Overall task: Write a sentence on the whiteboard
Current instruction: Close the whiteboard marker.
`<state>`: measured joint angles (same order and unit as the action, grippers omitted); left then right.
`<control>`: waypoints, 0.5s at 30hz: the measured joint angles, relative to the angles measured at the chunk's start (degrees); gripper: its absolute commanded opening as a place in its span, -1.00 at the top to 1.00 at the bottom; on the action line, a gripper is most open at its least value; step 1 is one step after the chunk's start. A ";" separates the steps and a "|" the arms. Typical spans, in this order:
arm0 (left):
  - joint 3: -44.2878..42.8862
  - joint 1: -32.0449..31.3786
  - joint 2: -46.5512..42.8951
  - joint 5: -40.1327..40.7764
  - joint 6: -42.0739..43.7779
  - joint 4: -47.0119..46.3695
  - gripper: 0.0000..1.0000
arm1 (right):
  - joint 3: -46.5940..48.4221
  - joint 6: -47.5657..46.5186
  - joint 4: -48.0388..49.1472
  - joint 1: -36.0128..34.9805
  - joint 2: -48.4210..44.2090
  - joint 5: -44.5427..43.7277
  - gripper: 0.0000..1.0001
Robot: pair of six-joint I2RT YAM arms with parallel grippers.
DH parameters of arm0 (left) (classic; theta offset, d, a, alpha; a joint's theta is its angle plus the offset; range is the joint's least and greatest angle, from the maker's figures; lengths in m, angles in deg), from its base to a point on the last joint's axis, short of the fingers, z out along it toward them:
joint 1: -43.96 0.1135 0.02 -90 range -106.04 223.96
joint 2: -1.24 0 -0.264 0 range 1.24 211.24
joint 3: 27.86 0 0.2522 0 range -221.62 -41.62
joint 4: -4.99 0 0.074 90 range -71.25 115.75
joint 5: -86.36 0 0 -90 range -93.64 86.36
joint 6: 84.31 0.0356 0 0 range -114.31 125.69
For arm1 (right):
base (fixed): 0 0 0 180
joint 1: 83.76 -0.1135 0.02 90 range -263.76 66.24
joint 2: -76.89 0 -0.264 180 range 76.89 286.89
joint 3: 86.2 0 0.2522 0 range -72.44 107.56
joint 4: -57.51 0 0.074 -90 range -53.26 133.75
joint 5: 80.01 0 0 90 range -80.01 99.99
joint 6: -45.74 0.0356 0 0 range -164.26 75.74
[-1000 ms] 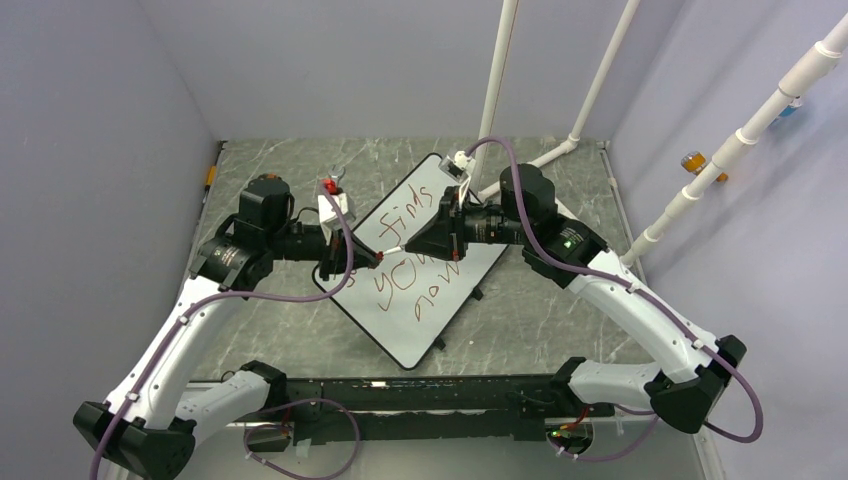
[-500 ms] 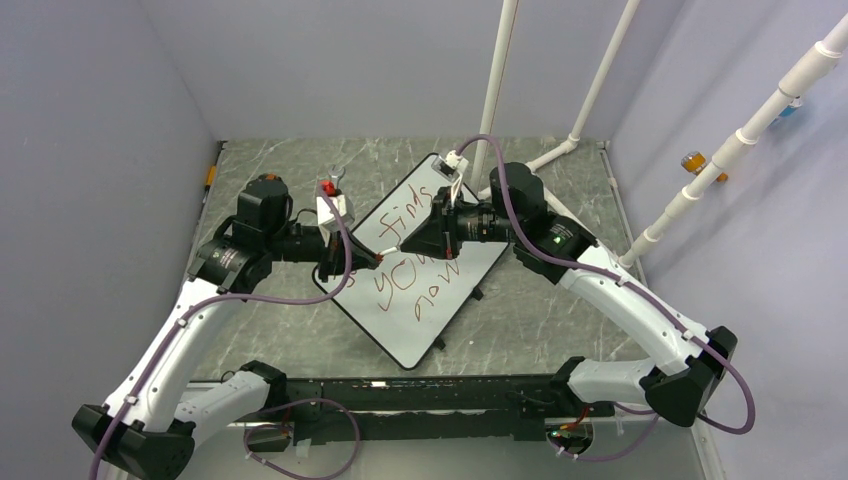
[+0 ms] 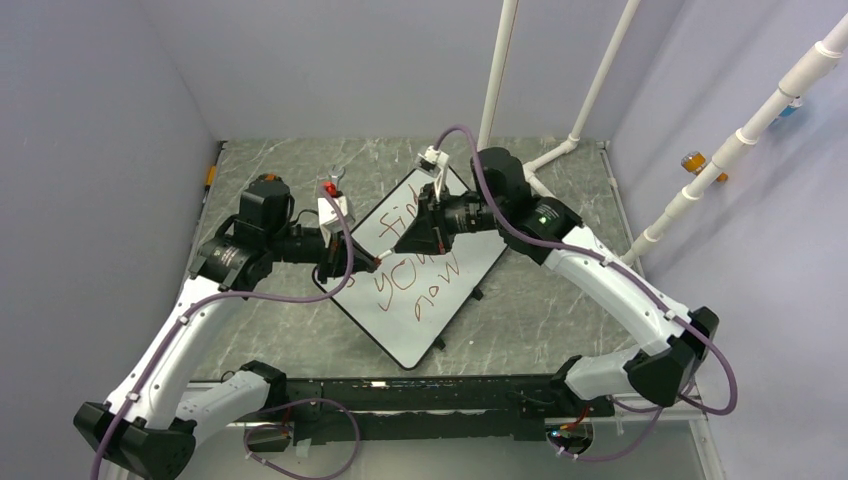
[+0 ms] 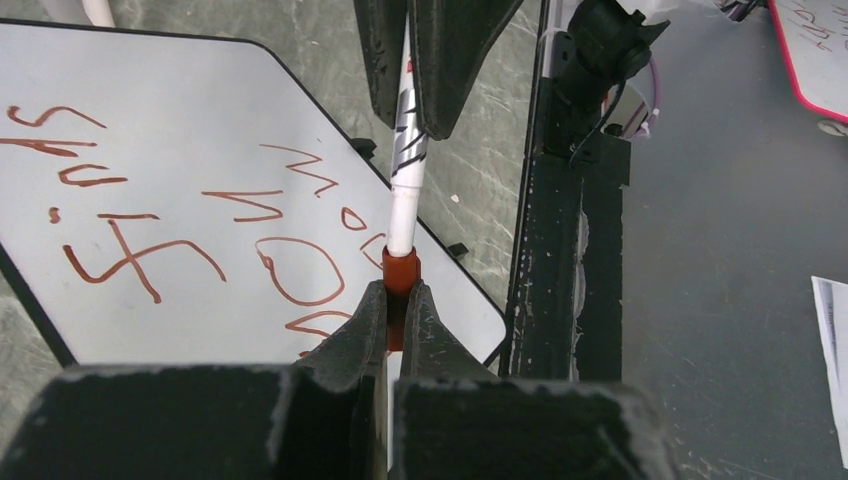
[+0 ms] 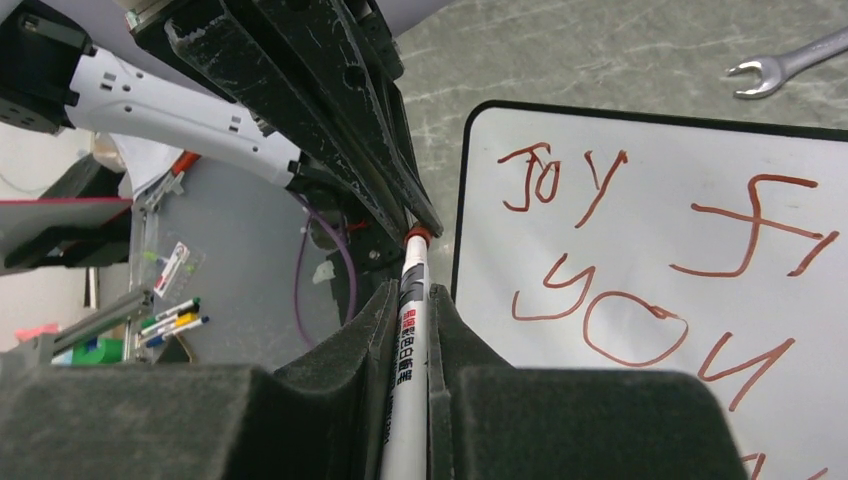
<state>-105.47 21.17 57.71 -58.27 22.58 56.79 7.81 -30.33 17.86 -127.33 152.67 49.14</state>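
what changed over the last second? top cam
The right gripper, shut on the marker, moved left toward the left gripper. The marker's end now sits in the red cap that the left gripper pinches. The left gripper, the whiteboard and the sentence stayed as they were.

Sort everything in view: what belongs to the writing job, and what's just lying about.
Job: whiteboard, sentence, marker, with the left gripper and right gripper both clamped on it.
Lying about: wrench, spare pens.
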 measured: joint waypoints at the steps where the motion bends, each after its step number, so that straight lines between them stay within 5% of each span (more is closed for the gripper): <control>1: 0.00 0.00 0.11 -0.09 0.07 0.33 1.00 | 1.20 -0.98 -1.42 -0.15 0.85 0.26 1.00; 15: 1.92 -0.85 0.90 0.37 1.31 3.89 1.00 | 13.84 -12.79 -16.96 -4.55 12.52 0.33 1.00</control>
<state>-103.55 20.32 58.61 -57.90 23.89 60.68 21.64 -43.12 0.89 -131.88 165.20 49.47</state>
